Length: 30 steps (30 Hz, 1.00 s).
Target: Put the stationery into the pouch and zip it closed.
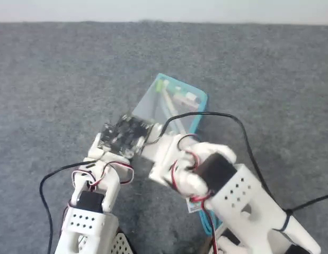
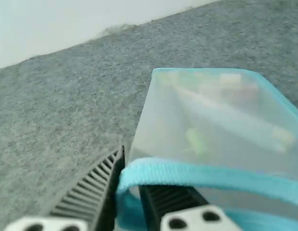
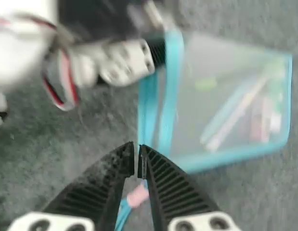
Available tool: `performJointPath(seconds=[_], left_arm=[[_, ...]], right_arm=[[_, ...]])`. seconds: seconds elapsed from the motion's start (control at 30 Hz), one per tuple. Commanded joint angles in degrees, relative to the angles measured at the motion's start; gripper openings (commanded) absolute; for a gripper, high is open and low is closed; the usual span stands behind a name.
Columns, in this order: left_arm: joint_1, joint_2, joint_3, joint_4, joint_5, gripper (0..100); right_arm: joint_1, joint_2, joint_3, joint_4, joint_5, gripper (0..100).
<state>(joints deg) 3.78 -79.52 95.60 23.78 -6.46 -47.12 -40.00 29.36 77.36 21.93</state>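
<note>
Your left end effector [image 2: 129, 185] is clamped onto the pouch [image 2: 216, 125]. Both ribbed black fingers [image 2: 98, 185] are pinched on the cyan zip edge [image 2: 211, 175] right at one corner, and the band comes out from between them. The rest of the pouch stretches away past that end effector's tips, over the grey surface [image 1: 58, 79].

The stationery [image 1: 173, 98] is inside the pouch, and you can see it through the clear side. There's a long pale pen-like stick, something green and a few small bits, spread through the pouch, most of it toward the end farthest from both end effectors.

Your right end effector [image 3: 138, 153] is closed, with the tips touching each other. It sits just beside the left one, tips right up against the same cyan edge. I honestly can't tell if it has the zipper pull or anything else pinched in there. A small pink bit [image 3: 137, 196] and a cyan strip [image 3: 121, 211] show in the gap behind its tips, and I can't say what those are.

From above, the two end effectors sit side by side at the near side of the pouch, and a black cable [image 1: 227, 119] loops over the pouch next to the right one. I can't tell whether the zip is open or shut.
</note>
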Motion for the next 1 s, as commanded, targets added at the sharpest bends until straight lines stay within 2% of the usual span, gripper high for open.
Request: performJointPath(seconds=[0.0,0.2,0.47,0.73,0.97], left_arm=[[-2.46,0.70,-5.14,-0.26,2.20,1],[-2.90,0.70,-5.32,-1.23,4.04,1],[-7.47,0.70,-6.90,-1.05,7.74,1],[-7.47,0.70,-7.78,0.70,8.79,1],[-7.12,0.70,-7.96,1.67,9.14,1]], right_arm=[[7.96,-2.15,3.43,0.04,-1.85,0.6],[9.36,-1.45,10.20,-3.47,-3.87,1.2],[9.27,-1.36,16.18,-12.00,-7.74,24.6],[7.43,-0.92,19.60,-19.30,-8.26,24.2],[5.32,10.95,19.87,-28.00,-10.99,24.3]])
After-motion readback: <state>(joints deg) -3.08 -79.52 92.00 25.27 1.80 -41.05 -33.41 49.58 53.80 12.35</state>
